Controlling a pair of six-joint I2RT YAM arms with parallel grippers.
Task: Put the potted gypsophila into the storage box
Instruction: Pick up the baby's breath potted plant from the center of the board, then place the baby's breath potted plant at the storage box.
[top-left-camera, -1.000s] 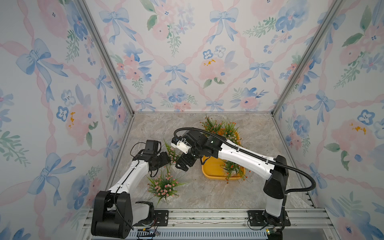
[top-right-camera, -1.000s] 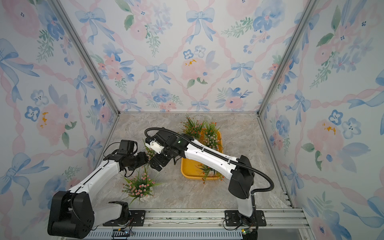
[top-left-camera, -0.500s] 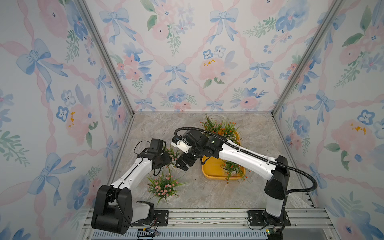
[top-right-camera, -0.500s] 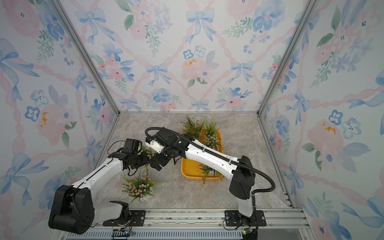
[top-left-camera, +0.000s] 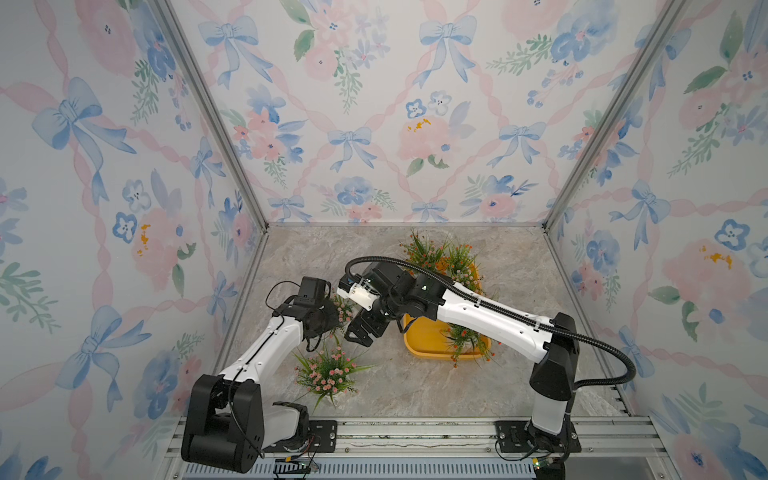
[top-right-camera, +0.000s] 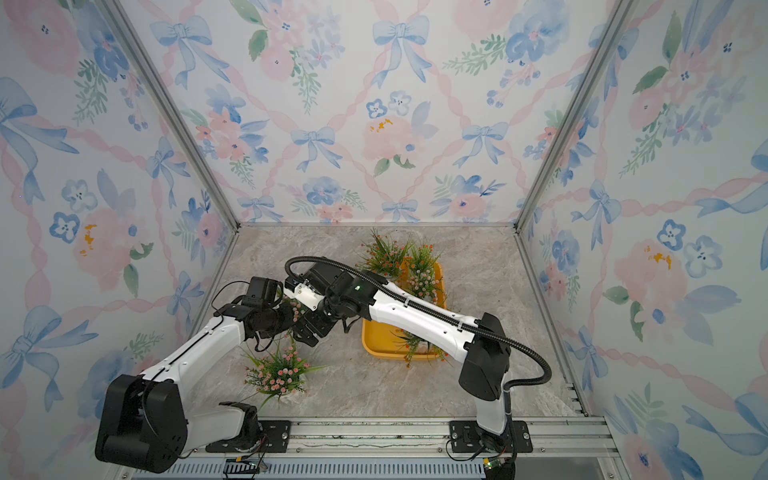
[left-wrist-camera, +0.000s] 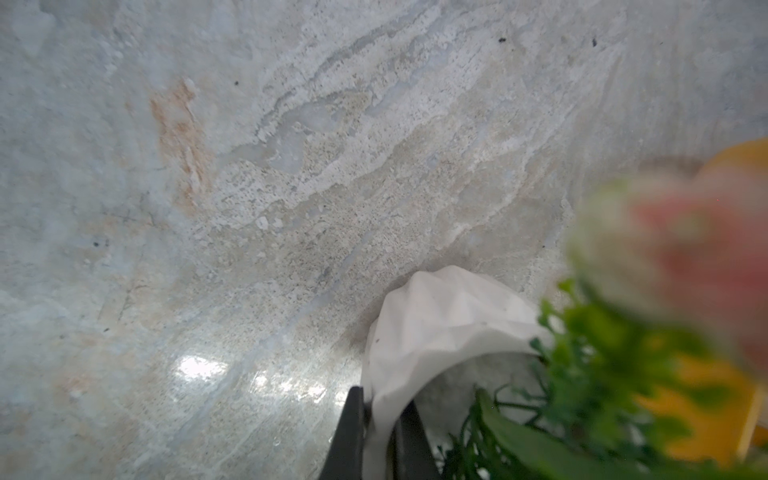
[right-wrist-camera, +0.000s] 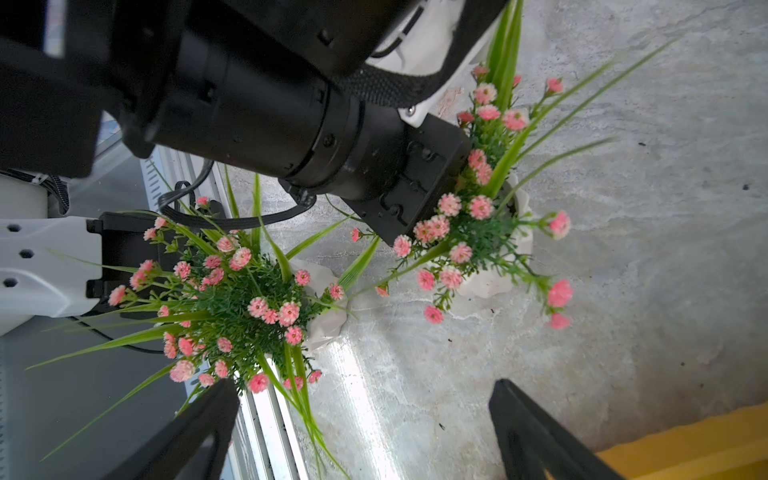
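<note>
Left of the storage box (top-left-camera: 424, 353) in frame, the left pincer (left-wrist-camera: 380, 401) was clamped on a gypsophila pot (left-wrist-camera: 436, 324), the right pincer (right-wrist-camera: 363, 386) gaped, and a second pot (top-left-camera: 328, 374) sat unboxed too.

Both top views are bright, evenly and diffusely lit; the tabletop (top-left-camera: 519, 266) shows faint, soft-edged shadows. Wide-angle distortion tilts the corner posts (top-left-camera: 211, 112) outward. In the left wrist view a glare patch lies on the tabletop, the pot of the potted gypsophila (left-wrist-camera: 440, 324) is fairly sharp, and a pink flower head (left-wrist-camera: 685, 257) is heavily defocused. In the right wrist view a glare streak crosses the tabletop and the storage box (right-wrist-camera: 685, 453) corner is soft.
</note>
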